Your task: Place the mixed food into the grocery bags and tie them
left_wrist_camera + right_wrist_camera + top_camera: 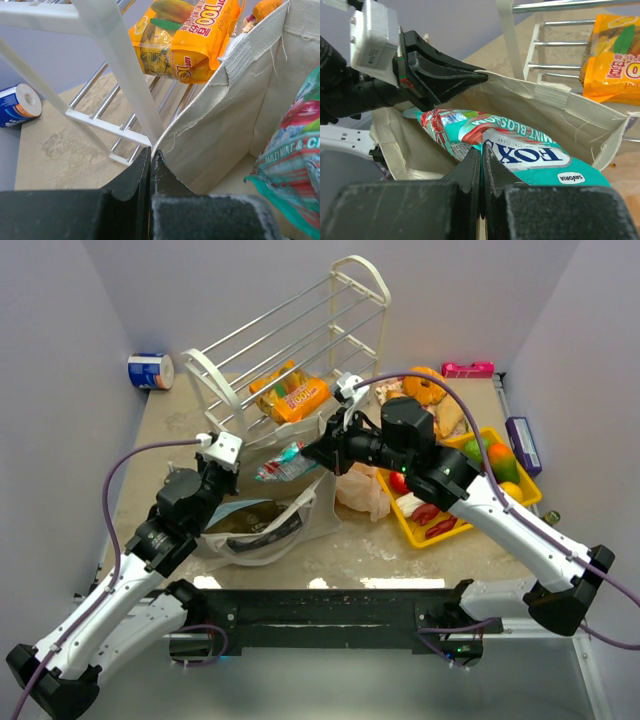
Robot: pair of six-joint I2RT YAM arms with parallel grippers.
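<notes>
Pinched the rim of the cloth bag (220, 130) with the left gripper (151, 154), fingers shut tight on it. Squeezed a teal snack packet (520, 150) in the shut right gripper (481, 149) at the bag's open mouth; read "FOX'S", "MINT" and "SAVORIA" there. Saw an orange packet (185, 35) marked "100" on the white rack (120, 70) behind.

Matt cloth tote (560, 107), glossy crinkly packet (520, 150)

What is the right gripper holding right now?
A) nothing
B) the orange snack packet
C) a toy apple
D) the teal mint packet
D: the right gripper is shut on the teal mint packet, at the mouth of the cloth tote whose rim the left gripper pinches.
</notes>
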